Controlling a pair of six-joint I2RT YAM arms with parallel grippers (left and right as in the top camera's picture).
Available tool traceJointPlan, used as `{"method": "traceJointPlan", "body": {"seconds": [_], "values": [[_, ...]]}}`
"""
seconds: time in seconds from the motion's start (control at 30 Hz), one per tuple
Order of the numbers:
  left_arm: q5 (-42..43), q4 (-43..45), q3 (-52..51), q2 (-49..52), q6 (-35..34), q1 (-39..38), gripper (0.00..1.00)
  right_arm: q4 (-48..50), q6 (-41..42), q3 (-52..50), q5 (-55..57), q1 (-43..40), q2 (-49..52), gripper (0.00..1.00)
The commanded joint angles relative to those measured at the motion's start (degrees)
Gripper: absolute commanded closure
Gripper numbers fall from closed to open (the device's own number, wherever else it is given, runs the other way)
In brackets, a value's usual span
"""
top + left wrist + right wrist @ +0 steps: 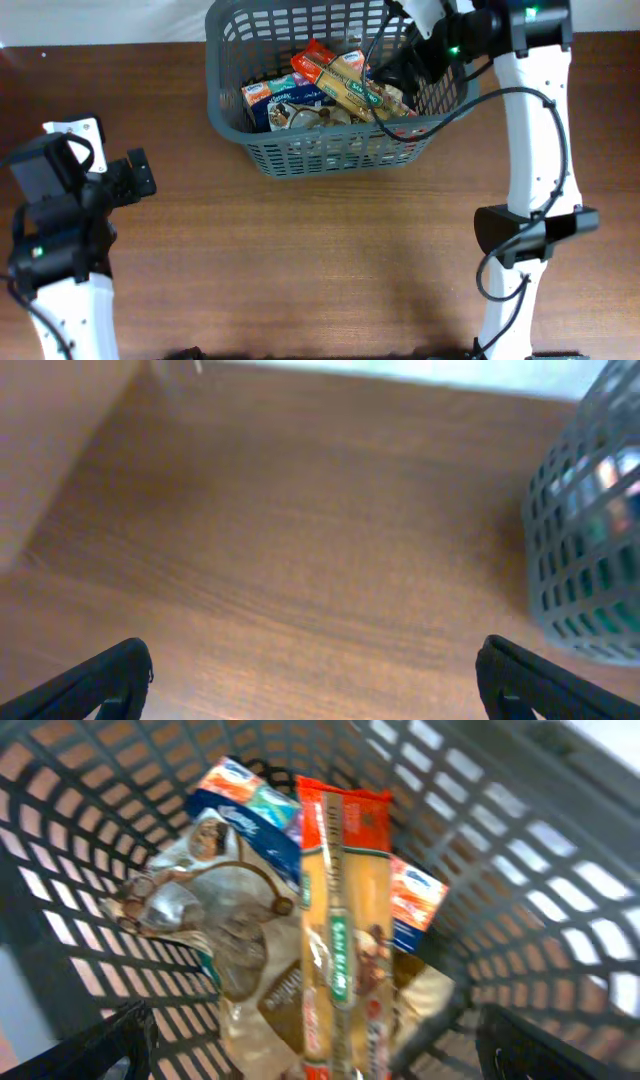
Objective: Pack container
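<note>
The dark grey lattice basket (262, 152) stands at the back middle of the table, holding several grocery packets. A long spaghetti packet (345, 82) lies diagonally on top; it also shows in the right wrist view (340, 940). Under it lie a silvery pouch (215, 910) and a blue and white packet (245, 805). My right gripper (315, 1055) hovers open over the basket's right inside, empty, above the spaghetti packet. My left gripper (315, 680) is open and empty above bare table at the left, well apart from the basket (590, 540).
The wooden table (320, 260) runs to a white wall at the back. The right arm's base (530, 235) stands at the front right, the left arm's base (60, 240) at the far left.
</note>
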Motion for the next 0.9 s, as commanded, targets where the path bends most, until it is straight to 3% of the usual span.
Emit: {"method": "traceJointPlan", "body": {"seconds": [0.0, 0.3, 0.6, 0.87], "values": [[-0.28, 0.22, 5.11, -5.77, 0.94, 0.39, 0.01, -0.28, 0.42, 2.32, 7.74, -1.29, -8.72, 0.01], [-0.68, 0.70, 14.60, -10.99, 0.92, 0.39, 0.01, -1.42, 5.07, 2.32, 24.02, -1.22, -22.69, 0.01], [-0.63, 1.95, 20.22, -11.41, -2.43, 0.39, 0.01, -10.58, 30.36, 1.95, 40.70, -1.22, -34.80, 0.01], [-0.02, 1.09, 20.22, -19.80, -3.04, 0.35, 0.01, -10.58, 32.22, 1.88, 41.42, -1.22, -47.56, 0.01]]}}
